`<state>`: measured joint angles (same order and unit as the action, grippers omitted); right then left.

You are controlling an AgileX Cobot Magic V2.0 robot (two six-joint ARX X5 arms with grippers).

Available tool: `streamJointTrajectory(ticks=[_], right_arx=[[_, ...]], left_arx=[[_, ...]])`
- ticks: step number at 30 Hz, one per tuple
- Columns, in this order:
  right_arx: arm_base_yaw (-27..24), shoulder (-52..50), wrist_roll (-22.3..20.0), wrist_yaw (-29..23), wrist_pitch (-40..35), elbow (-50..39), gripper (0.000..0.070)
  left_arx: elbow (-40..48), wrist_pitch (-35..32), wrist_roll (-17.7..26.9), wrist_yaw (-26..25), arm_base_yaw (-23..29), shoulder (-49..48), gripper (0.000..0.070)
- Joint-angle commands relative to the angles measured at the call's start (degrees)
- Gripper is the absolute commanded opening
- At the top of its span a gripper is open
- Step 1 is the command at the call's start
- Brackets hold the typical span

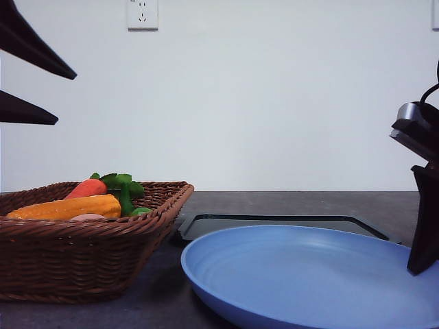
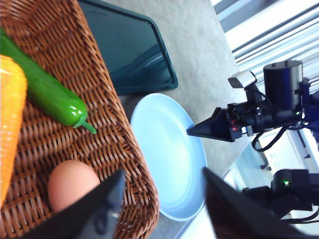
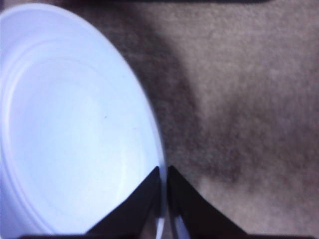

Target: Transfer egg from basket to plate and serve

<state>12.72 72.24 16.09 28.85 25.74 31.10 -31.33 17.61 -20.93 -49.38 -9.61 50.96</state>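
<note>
A: Why is the left gripper (image 2: 162, 196) hanging up there, well above the basket (image 2: 117, 134)?

B: Its jaws stand wide apart, with nothing between them. In the left wrist view the egg (image 2: 72, 184) sits on the basket floor just beside one finger (image 2: 107, 201), while the other finger is out past the braided rim, over the plate (image 2: 169, 154). I'd say it is lined up for a descent but not yet centred on the egg.

A: And what crowds the egg?

B: A green pepper (image 2: 50, 97) and a yellow corn cob (image 2: 12, 119) lie beyond it, away from the fingers – near, not touching as far as I can tell. A carrot (image 1: 87, 188) rests further back.

A: The right gripper (image 3: 163, 196)?

B: Closed, fingertips nearly together astride the plate's rim. Whether they actually pinch it I can't be sure – it looks like a steadying hold, ready for the serving step. The plate is bare, so the transfer is not yet done.

A: And the black tray (image 1: 274, 223)?

B: Beyond the plate, away from both grippers – likely where the plate gets served.

A: Any writing?

B: None readable. There's a wall socket (image 1: 143, 14) on the wall, unlabelled as far as I can see.
</note>
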Motion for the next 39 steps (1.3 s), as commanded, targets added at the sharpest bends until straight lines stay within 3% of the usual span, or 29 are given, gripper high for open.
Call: streamJointTrajectory(ticks=[1, 5, 15, 19, 27, 39], right_arx=[[0.1, -1.0, 0.4, 0.2, 0.1, 0.1, 0.0], [-0.9, -5.1, 0.4, -0.3, 3.0, 0.1, 0.0], [-6.1, -14.4, -0.3, -0.8, 7.4, 0.1, 0.0], [-6.9, -15.7, -0.2, -0.8, 7.5, 0.1, 0.0], [-7.0, -15.9, -0.3, -0.8, 8.9, 0.1, 0.0], [-7.0, -15.9, -0.5, -0.8, 9.3, 0.1, 0.0]], left_arx=[[-0.9, -0.5, 0.7, 0.6, -1.2, 0.4, 0.0475], [-0.9, -0.4, -0.3, 6.5, -5.0, 0.4, 0.0494], [-1.7, 2.1, -0.2, 34.0, -20.4, 2.3, 0.0492], [-3.3, 4.9, 1.0, 41.7, -24.7, 5.6, 0.0492], [-8.9, 6.0, 2.5, 46.1, -29.0, 15.5, 0.049], [-14.5, 10.7, 3.6, 46.6, -29.5, 26.7, 0.0489]])
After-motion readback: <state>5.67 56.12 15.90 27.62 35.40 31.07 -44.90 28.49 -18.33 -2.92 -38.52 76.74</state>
